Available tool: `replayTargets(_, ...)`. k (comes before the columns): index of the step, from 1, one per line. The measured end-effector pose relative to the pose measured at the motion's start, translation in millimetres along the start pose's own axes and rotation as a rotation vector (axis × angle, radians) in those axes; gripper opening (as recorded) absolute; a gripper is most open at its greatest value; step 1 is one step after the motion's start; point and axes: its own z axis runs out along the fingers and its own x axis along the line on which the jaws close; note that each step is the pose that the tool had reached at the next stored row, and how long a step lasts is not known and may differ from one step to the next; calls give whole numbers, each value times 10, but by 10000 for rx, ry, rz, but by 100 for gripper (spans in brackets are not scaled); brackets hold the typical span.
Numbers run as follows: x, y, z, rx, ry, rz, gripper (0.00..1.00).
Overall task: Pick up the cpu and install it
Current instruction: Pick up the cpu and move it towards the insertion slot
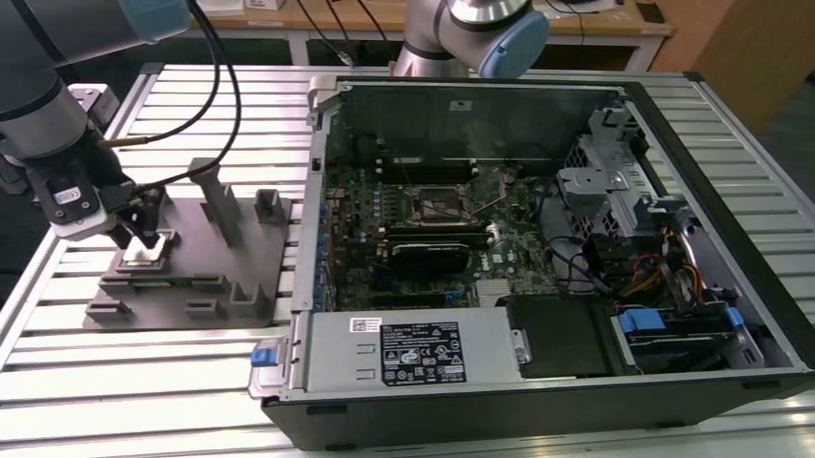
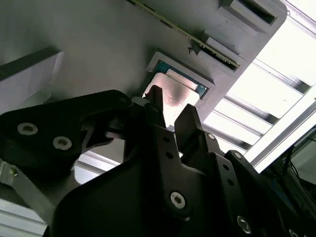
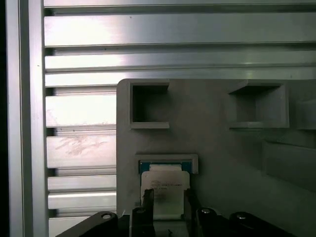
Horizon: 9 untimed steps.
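1. Found the gripper (image 1: pixel 137 232) low over the grey fixture plate (image 1: pixel 274 256), at the plate's edge toward the exterior view's left, well apart from the open computer case (image 1: pixel 713 239).
2. Saw the cpu (image 3: pixel 165 183) lying flat in its shallow pocket (image 3: pixel 168 158) on that plate, silver top up, directly under the fingertips (image 2: pixel 157 111); not yet lifted.
3. Read the tool as spread part-way in both wrist views, with a gap between the two black tips and nothing pinched in it. Could not settle from these angles whether the tips touched the chip's top or hung just above it.
4. Judged the gap narrower than the chip. Pressing down like that could land the tips on the metal lid instead of beside it, scratching it or jamming it in the pocket.
5. Feared an off-centre grasp: closing on one corner or on the thin pale rim could tilt the chip against the pocket wall, or let it slip free over the slatted tabletop (image 1: pixel 191 382).
6. Noted the socket (image 1: pixel 440 202) sunk among board parts near the case's middle. Reckoned a crooked chip would meet it askew and bend contacts.
7. Marked the black cable (image 1: pixel 227 114) drooping close to the plate's upright posts (image 1: pixel 210 196); judged a snag there possible.
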Motion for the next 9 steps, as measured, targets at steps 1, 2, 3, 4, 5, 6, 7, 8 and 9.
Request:
replayTargets(1,0,0,0,2,1,0,41)
replayTargets(2,0,0,0,3,1,0,47)
replayTargets(3,0,0,0,4,0,0,47)
replayTargets(4,0,0,0,5,0,0,53)
replayTargets(5,0,0,0,6,0,0,58)
replayTargets(6,0,0,0,8,0,0,58)
replayTargets(7,0,0,0,8,0,0,64)
replayTargets(8,0,0,0,10,0,0,64)
replayTargets(9,0,0,0,11,0,0,71)
